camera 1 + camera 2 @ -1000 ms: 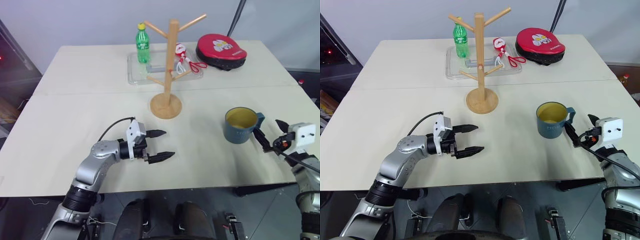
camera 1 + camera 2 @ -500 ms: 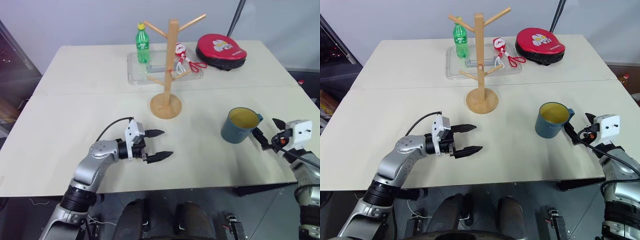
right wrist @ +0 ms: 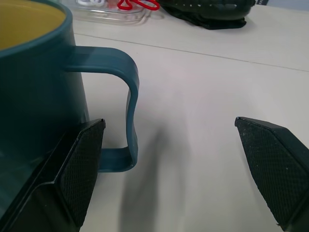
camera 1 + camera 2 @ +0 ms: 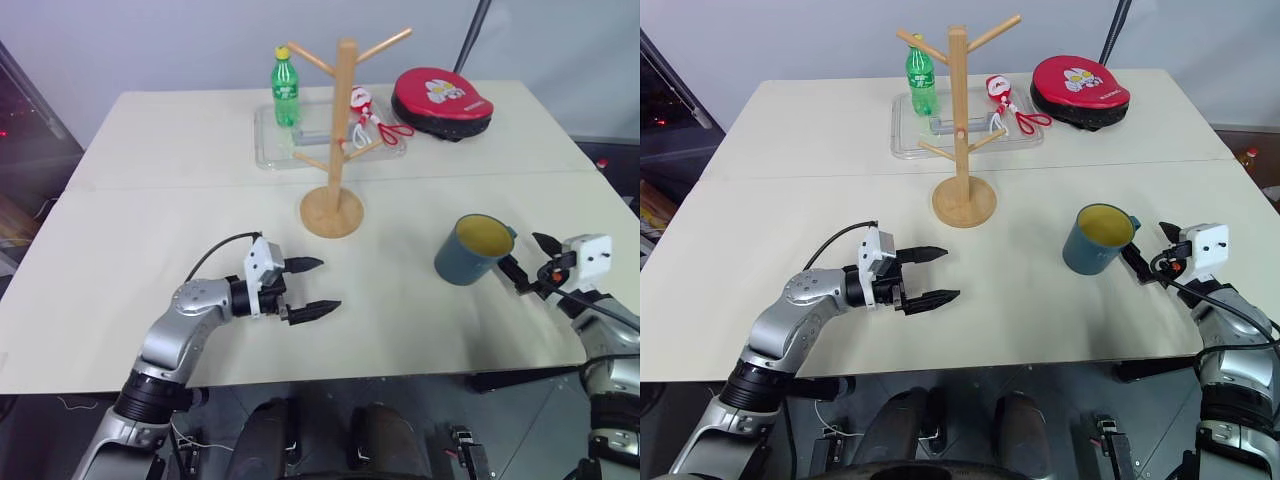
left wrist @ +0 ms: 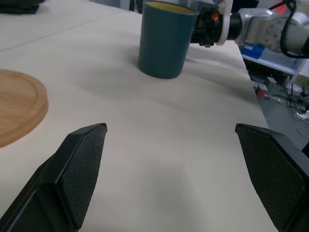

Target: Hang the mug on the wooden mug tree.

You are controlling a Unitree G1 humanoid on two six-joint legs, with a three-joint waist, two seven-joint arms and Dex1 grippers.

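Mug matt, smooth; mug tree light wood.

Blue mug (yellow inside) tilted on table, well apart from upright wooden mug tree.

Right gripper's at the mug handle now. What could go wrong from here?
1. The mug leans toward the open right gripper, whose finger presses its wall; more push may tip it.
2. The handle sits off to one side between the fingers, so closing may miss it.
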